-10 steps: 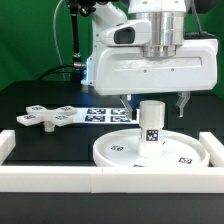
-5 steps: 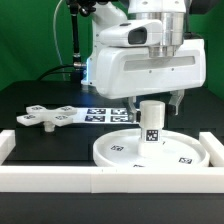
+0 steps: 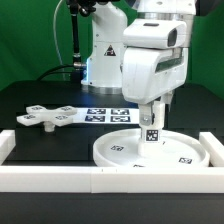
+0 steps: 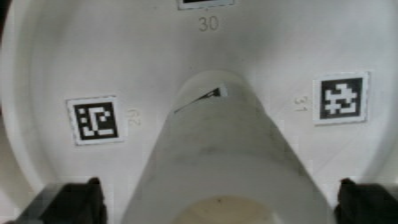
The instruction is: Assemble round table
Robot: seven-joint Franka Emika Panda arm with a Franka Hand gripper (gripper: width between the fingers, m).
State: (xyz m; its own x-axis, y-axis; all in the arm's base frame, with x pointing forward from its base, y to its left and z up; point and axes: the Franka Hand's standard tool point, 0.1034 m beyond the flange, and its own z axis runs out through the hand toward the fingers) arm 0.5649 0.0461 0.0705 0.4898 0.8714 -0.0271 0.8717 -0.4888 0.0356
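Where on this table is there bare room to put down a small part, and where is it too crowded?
Free: the black table between the cross-shaped piece, the round disc and the front rail. Crowded: the post on the disc, with the gripper around it, and the marker board just behind.

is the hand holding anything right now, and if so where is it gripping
Nothing is held. The hand is open, with its fingers on either side of the post near its top and gaps showing. The post stands on the round disc.
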